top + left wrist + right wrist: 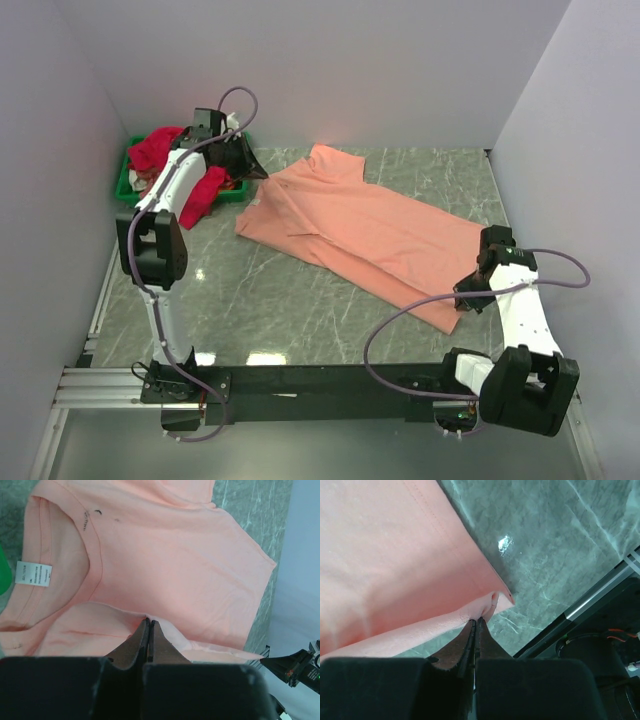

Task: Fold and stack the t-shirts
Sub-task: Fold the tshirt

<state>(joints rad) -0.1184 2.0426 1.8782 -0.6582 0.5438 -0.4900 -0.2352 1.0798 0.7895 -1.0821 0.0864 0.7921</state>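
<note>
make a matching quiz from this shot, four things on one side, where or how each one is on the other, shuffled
1 salmon t-shirt
2 crimson t-shirts
3 left gripper
4 right gripper

a piled in the green bin
b shut on a hem corner
c spread on the table
d shut on cloth beside the collar

Pairs: 1-c, 2-a, 3-d, 4-b

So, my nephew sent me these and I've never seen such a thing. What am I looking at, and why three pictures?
Two robot arms are bolted at the near edge of the table. The wide picture looks down from above; the other two come from a camera on each wrist. A salmon t-shirt lies spread on the table. The left gripper pinches it near its collar, the right gripper pinches a hem corner. Crimson shirts are heaped in a green bin at the far left.
</note>
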